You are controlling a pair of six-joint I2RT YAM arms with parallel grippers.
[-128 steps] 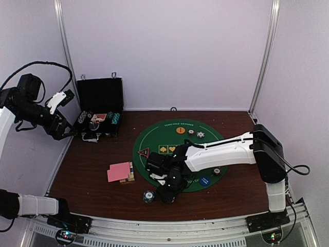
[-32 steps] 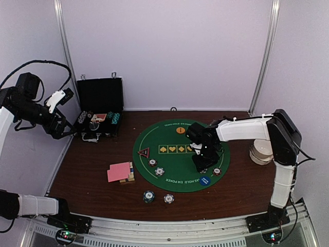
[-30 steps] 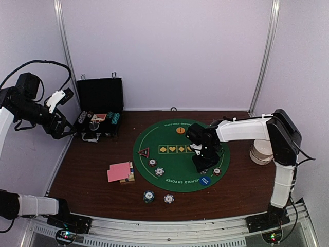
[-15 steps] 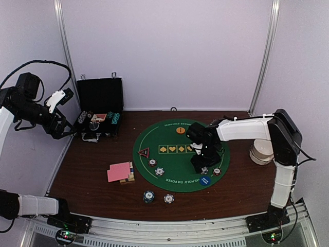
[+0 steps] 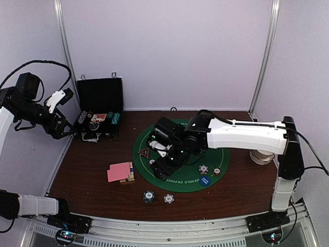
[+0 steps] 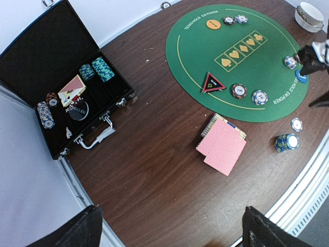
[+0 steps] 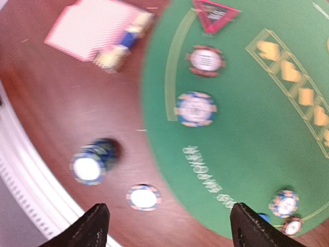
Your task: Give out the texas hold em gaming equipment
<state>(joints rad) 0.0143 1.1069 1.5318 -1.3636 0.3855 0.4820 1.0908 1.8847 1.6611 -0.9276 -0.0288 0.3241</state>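
The green round mat [image 5: 190, 177] carries a red-black triangular marker [image 5: 144, 153], striped chips [image 5: 204, 168] and a blue disc [image 5: 205, 180]. Pink-backed cards [image 5: 119, 171] lie on the wood to its left. A chip stack [image 5: 149, 196] and a single chip [image 5: 168, 198] sit near the front. My right gripper [image 5: 165, 159] hovers open and empty over the mat's left part. In the right wrist view the gripper [image 7: 169, 222] is above the mat's edge, with two chips [image 7: 195, 108] ahead of it. My left gripper [image 5: 64, 131] is open and empty, high at the far left. The left wrist view shows the orange disc [image 6: 211, 23].
An open black case [image 5: 100, 110] with more chips and cards stands at the back left. A small yellow-blue card box [image 5: 130, 173] lies under the pink cards' edge. A white bowl [image 5: 259, 154] sits at the right. Metal frame posts flank the table.
My right arm has swung from the right side of the mat to its left side. A chip now lies where the gripper was. The left arm has not moved.
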